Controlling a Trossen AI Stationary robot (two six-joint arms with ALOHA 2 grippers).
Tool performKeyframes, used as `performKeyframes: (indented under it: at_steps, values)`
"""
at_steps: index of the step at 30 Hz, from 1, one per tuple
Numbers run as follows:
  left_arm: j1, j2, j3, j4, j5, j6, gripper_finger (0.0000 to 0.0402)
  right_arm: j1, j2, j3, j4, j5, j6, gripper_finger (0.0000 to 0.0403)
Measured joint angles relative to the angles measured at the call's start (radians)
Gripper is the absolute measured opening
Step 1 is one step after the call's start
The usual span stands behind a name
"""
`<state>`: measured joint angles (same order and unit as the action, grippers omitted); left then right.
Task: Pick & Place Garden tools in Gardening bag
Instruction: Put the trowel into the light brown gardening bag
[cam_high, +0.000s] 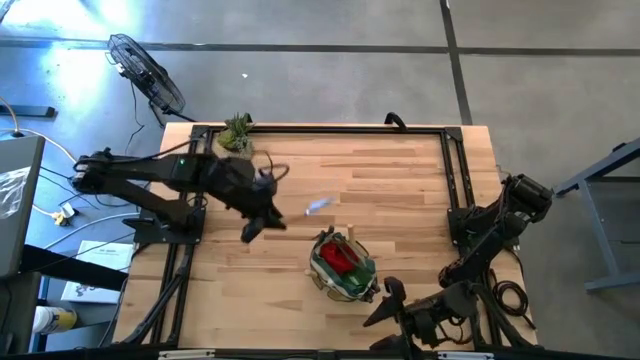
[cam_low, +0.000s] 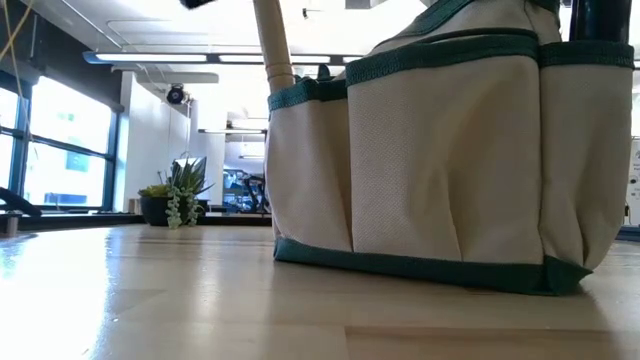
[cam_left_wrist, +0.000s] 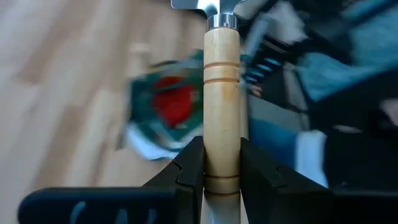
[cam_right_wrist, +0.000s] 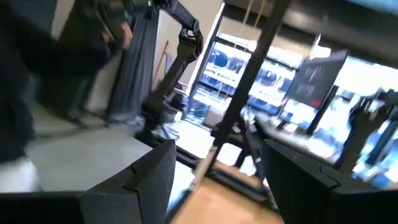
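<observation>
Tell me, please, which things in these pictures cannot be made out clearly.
- Tool in the left gripper: metal head cut off by the left wrist view's edge.
- Bag contents: hidden by its wall in the low view; high view shows only a red piece and some green.
- Pale metal head of the held tool: blurred, too small in the high view.

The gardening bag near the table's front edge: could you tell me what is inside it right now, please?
From above, the gardening bag holds a red fabric piece and some green at its open top. Anything beneath that is covered, and the low view shows the bag's outer pockets and a wooden handle sticking out of one.
</observation>
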<state>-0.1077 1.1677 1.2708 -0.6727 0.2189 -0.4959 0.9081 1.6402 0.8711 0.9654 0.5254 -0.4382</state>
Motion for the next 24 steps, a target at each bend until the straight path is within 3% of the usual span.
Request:
performKeyframes:
  at_steps: [4,7,13,24]
  values:
    - [-0.108,0.012,-0.060,0.211,0.031,-0.031,0.0063,0.001,0.023,0.030,-0.034,0.023,-0.241,0.0227]
    - [-0.177,0.030,-0.109,0.374,0.031,-0.005,0.0063,-0.001,0.050,0.072,-0.041,0.113,-0.421,0.0227]
    - [-0.296,0.067,-0.189,0.698,-0.092,0.042,0.0063,-0.013,0.068,0.148,-0.065,0.300,-0.688,0.0227]
    - [-0.391,0.167,-0.214,0.856,-0.418,-0.114,0.0063,-0.041,0.069,0.235,-0.267,0.470,-1.033,0.0227]
